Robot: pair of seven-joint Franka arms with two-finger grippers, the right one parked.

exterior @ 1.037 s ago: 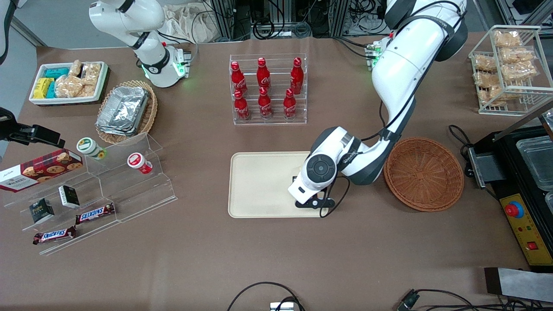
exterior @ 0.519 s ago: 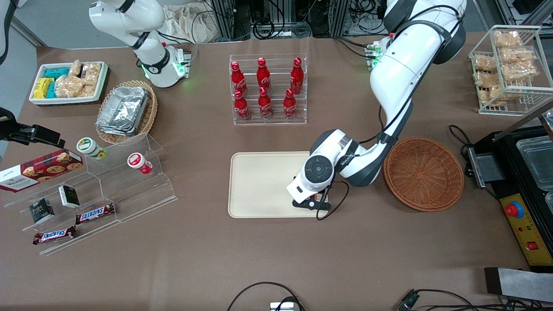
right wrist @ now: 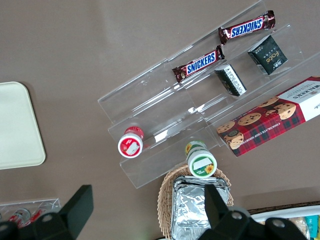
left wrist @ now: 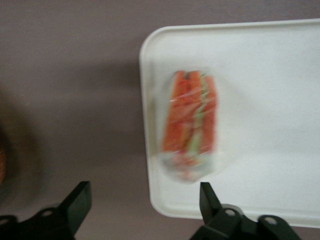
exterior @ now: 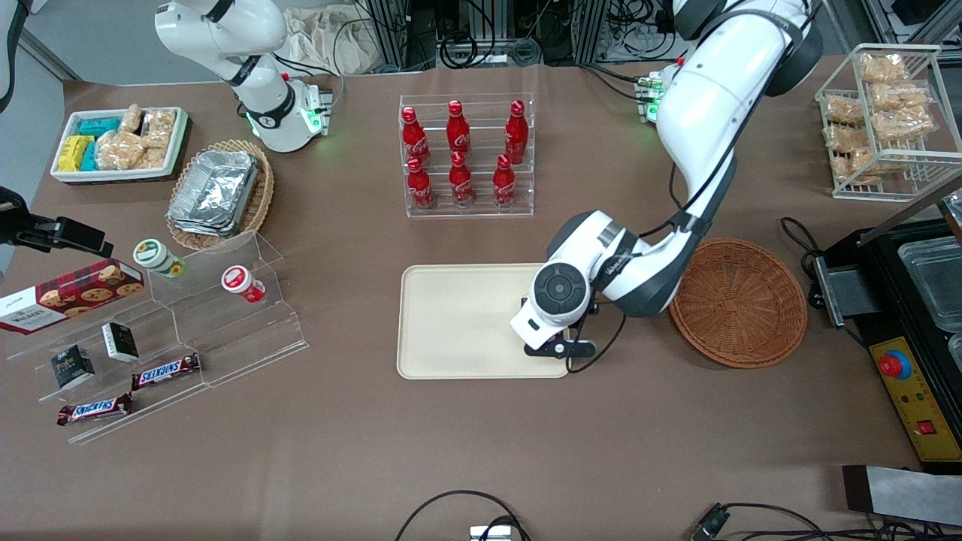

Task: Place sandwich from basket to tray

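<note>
Progress: I judge the placing all but done. The sandwich (left wrist: 190,132) lies flat on the tray (left wrist: 270,75), close to one of the tray's short edges and near a rounded corner, its red-orange and green filling facing up at my wrist camera.
Basket: the basket (exterior: 738,302) sits on the table just beside the tray, toward the working arm's end, and from the front I see nothing in it.
Tray position: the tray (exterior: 458,323) sits about mid-table, nearer the front camera than the rack of red bottles (exterior: 466,154).
Claw: my claw (left wrist: 142,197) hangs above the tray's edge nearest the basket, fingers spread wide, with the sandwich showing free between and below them. I see no finger touching it; it holds nothing.
Front view check: from the front the wrist hides the sandwich, so I rely on the wrist camera for its place.
Left to do: as I read it, only lifting the arm clear of the tray.
</note>
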